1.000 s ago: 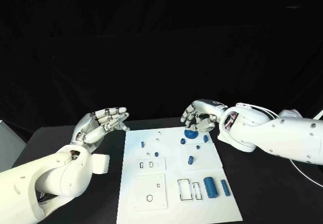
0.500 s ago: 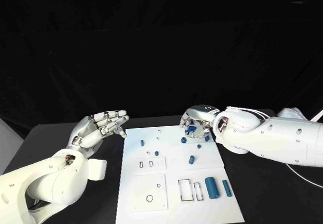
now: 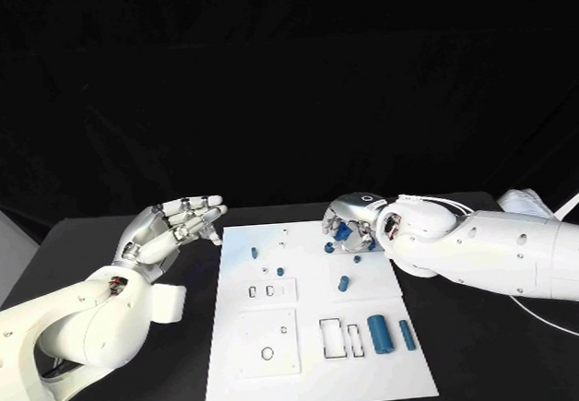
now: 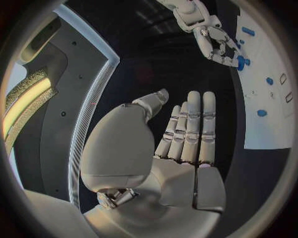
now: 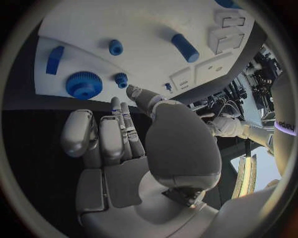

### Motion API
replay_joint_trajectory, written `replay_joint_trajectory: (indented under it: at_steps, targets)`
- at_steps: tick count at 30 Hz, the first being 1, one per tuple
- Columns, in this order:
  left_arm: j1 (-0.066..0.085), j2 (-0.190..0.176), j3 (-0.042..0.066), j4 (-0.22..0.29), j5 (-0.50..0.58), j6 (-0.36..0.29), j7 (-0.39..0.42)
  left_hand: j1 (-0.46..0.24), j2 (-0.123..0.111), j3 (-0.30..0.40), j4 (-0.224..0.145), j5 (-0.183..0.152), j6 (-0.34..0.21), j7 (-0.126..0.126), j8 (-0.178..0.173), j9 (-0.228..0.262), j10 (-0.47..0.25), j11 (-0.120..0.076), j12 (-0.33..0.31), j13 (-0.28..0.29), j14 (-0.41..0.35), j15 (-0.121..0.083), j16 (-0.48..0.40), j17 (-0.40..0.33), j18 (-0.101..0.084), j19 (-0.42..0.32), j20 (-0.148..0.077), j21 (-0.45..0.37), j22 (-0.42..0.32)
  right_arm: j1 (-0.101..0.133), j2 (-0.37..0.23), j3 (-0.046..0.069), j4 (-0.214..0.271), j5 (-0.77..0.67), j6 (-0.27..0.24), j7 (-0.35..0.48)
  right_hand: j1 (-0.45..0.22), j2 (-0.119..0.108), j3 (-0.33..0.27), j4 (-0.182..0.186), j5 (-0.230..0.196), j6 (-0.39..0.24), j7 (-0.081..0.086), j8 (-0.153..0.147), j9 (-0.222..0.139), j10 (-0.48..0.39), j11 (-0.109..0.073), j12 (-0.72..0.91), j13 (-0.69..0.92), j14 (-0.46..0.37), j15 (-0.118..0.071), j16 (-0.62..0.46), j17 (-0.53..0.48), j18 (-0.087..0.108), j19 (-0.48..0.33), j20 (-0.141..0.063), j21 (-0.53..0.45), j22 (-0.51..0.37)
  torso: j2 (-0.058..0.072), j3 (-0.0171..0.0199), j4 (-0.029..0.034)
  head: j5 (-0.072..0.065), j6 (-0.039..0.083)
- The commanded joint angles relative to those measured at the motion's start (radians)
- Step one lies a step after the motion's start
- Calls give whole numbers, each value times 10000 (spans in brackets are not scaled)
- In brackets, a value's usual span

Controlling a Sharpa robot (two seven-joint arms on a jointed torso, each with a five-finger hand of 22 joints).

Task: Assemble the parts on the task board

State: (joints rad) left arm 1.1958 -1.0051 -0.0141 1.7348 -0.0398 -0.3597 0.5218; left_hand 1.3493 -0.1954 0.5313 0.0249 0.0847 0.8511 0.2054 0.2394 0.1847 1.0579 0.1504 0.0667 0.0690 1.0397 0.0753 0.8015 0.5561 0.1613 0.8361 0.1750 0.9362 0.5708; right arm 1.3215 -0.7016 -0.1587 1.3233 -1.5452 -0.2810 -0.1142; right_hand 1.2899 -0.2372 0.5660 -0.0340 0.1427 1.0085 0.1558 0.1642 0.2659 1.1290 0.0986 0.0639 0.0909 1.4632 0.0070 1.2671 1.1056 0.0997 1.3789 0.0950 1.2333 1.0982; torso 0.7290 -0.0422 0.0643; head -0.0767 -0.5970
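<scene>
Two silver hands raised over the far end of a black table (image 3: 107, 259), with a white task board (image 3: 315, 365) lying lengthwise between them. Left hand (image 3: 174, 227) held up just off the board's far left corner, palm open, long fingers (image 4: 193, 124) straight and side by side, thumb apart, nothing in it. Right hand (image 3: 353, 224) lowered over the board's far right corner, fingers curled downward above a blue gear (image 5: 83, 85). From the right wrist, seen lying flat on the board beyond the fingertips (image 5: 118, 106), with a small blue round part (image 5: 121, 79) close beside it and a blue block (image 5: 54, 59) near the board's edge.

Scattered down the board: a small blue peg (image 3: 254, 253) near the left edge, another blue peg (image 3: 280, 271) toward the middle, a blue stub (image 3: 343, 284) near the centre. Close to the near right corner, a thick blue cylinder (image 3: 377, 329) beside a thinner blue bar (image 3: 406, 334), both lying parallel to the board's long edge, next to rectangular recesses (image 3: 331, 338). A round-holed square plate outline (image 3: 268, 342) on the near left.
</scene>
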Motion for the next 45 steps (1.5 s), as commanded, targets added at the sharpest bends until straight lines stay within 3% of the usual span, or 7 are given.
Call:
replay_joint_trajectory:
  at_steps: [1, 12, 18, 45]
  targets:
    - [35, -7, 12, 35, 37, 206, 24, -97, 25, 71, 7, -36, -34, 26, -57, 17, -85, -8, -23, -8, -67, 14, 47, 3, 203, -52, 4, 80, 23, -10, 36, 2, -28, -323, 248, -232, -21, -85, -33, 52, -54, -41, 11, -10, 13, -65, 10, 2, -7, 324, 70, 42, 7, -95, 7, 89, 17, -5, 36, -15, 30, -33, -2]
    - [64, -29, 14, 43, 68, 203, 27, -102, 30, 73, 9, -37, -54, 39, -69, 17, -118, 2, -25, -11, -96, 23, 54, -4, 202, -75, 10, 114, 45, -44, 99, 3, -70, -326, 301, -253, 27, 21, -33, 89, -23, 78, 8, 69, 90, -60, -1, 107, 13, 333, 54, 223, 172, -145, 119, 126, 268, 337, 77, -17, 46, -48, -34]
    - [74, -34, 15, 43, 80, 205, 24, -102, 33, 75, 9, -36, -58, 41, -72, 18, -125, 5, -25, -11, -103, 25, 55, -6, 202, -80, 12, 122, 50, -52, 130, 3, -118, -313, 337, -256, 39, 66, -9, 113, -10, 161, -4, 122, 137, 19, -16, 172, 36, 333, 41, 294, 220, -170, 176, 136, 395, 508, 91, -35, 54, -93, -39]
    - [128, -97, 17, 83, 86, 201, -15, -105, 47, 81, 14, -38, -67, 47, -77, 19, -144, 11, -23, -11, -130, 33, 54, -14, 201, -100, 17, 144, 64, -139, 307, 2, -381, -263, 499, -263, 31, 182, 75, 190, 13, 317, -40, 227, 240, 146, -56, 265, 66, 315, 9, 389, 252, -180, 190, 135, 492, 640, 150, -55, 80, -50, -55]
